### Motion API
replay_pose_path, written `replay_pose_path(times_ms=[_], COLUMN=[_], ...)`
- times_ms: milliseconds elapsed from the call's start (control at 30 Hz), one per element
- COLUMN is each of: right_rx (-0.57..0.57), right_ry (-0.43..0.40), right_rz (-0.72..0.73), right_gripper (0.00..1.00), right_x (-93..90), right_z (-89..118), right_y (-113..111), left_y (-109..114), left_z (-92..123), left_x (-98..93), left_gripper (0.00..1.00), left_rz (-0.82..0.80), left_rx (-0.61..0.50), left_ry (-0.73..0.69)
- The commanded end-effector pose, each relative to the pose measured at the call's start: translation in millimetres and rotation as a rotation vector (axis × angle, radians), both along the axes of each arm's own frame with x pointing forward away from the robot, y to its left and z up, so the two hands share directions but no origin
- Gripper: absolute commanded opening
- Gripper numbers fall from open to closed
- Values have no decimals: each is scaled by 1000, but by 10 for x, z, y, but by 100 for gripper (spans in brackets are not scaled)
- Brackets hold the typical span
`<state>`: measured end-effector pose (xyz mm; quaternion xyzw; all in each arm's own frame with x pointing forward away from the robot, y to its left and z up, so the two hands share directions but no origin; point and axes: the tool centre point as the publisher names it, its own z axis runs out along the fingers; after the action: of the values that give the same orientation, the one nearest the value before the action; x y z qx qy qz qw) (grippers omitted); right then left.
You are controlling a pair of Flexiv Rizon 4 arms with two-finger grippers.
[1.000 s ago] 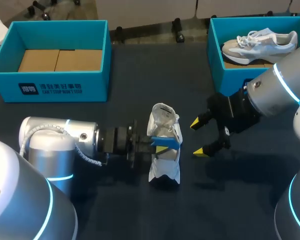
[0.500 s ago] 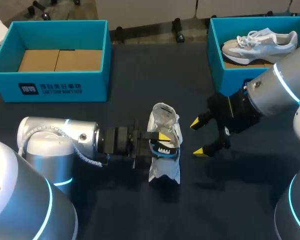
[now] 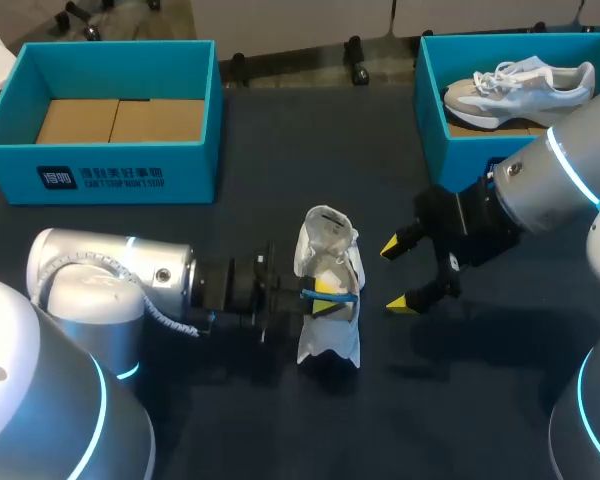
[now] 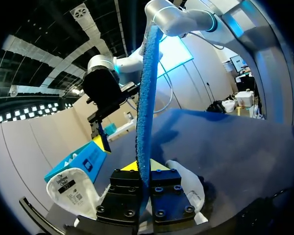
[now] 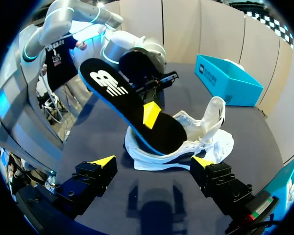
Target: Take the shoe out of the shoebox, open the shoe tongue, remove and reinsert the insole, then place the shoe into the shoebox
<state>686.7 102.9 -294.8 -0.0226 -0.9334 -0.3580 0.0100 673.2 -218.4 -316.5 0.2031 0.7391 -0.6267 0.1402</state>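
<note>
My left gripper (image 4: 146, 166) is pinching the insole (image 5: 122, 98) between both yellow tips, with the fingers close together. One end of the insole is sitting inside the shoe (image 5: 206, 132) and the other end is sticking up in the air. My right gripper (image 5: 153, 161) is hanging just beside the shoe with its fingers spread wide, holding nothing. The shoe is sitting on the table (image 3: 280, 150) between my two arms, and its tongue (image 5: 216, 110) is standing up, pulled open. So I am thinking the first steps are done: the shoe is out of a box and the tongue is open. The insole step is going on now, but I am not able to tell if the insole is coming out or going back in. After that, the shoe is waiting to go into a box. The table is dark and flat, and there is open room between the shoe and both boxes for my arms. The left box (image 3: 110, 175) is sitting well apart from the shoe, with only brown card (image 3: 120, 120) in it, so I am guessing a shoe is fitting there. The right box (image 3: 430, 110) is sitting behind my right arm, and another shoe (image 3: 520, 85) is lying in it.
</note>
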Motion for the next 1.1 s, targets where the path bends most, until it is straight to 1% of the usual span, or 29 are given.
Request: replay_pose_path(times_ms=[33, 400, 500, 567, 600, 633, 700, 900, 1000, 1033, 1100], right_rx=[-3, -3, -3, -3, -3, -3, -3, -3, -3, -3, -3], right_ry=[-1, -1, -1, -1, -1, -1, -1, -1, -1, -1, -1], right_rz=[-2, -2, -2, -2, -2, -2, -2, -2, -2, -2, -2], right_gripper=[100, 100, 100, 100, 100, 100, 100, 100, 100, 100, 100], right_x=[-2, -2, -2, -2, -2, -2, -2, -2, -2, -2, -2], right_z=[-10, -10, -10, -10, -10, -10, -10, -10, -10, -10, -10], right_y=[15, 15, 15, 15, 15, 15, 15, 15, 15, 15, 15], left_y=[-6, 25, 24, 22, 23, 23, 26, 35, 41, 42, 42], left_z=[-63, -228, -223, -179, -163, -144, -107, 42, 68, 71, 77], left_x=[45, 215, 216, 186, 174, 157, 131, 31, -4, -11, -21], left_gripper=[0, 0, 0, 1, 28, 31, 35, 29, 22, 20, 6], left_rz=[-5, 10, 14, 19, 20, 21, 21, 20, 20, 21, 21], left_rx=[14, 57, 60, 48, 44, 39, 31, 18, 25, 31, 32], left_ry=[-6, -14, -17, -21, -24, -27, -30, -43, -47, -48, -49])
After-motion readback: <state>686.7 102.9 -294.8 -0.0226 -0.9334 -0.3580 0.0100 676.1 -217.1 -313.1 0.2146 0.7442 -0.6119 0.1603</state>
